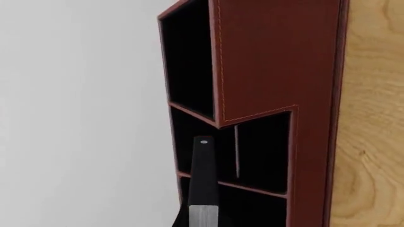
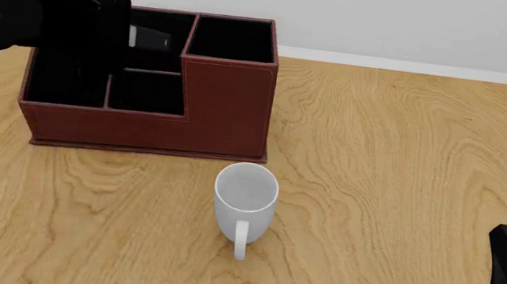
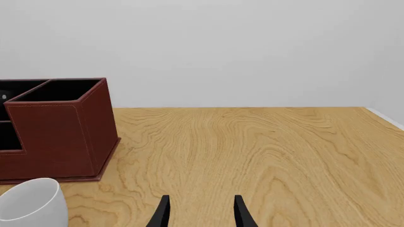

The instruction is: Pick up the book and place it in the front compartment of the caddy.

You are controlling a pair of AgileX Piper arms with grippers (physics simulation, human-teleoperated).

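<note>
My left gripper (image 2: 102, 36) hangs over the caddy (image 2: 228, 110) at the far left; I cannot tell its opening or see the book. My right gripper (image 3: 200, 210) is empty, fingers apart.

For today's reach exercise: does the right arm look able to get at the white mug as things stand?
Probably yes. Only bare table lies between the open right claw and the mug; the caddy stands beyond it, with the left arm over the caddy.
</note>
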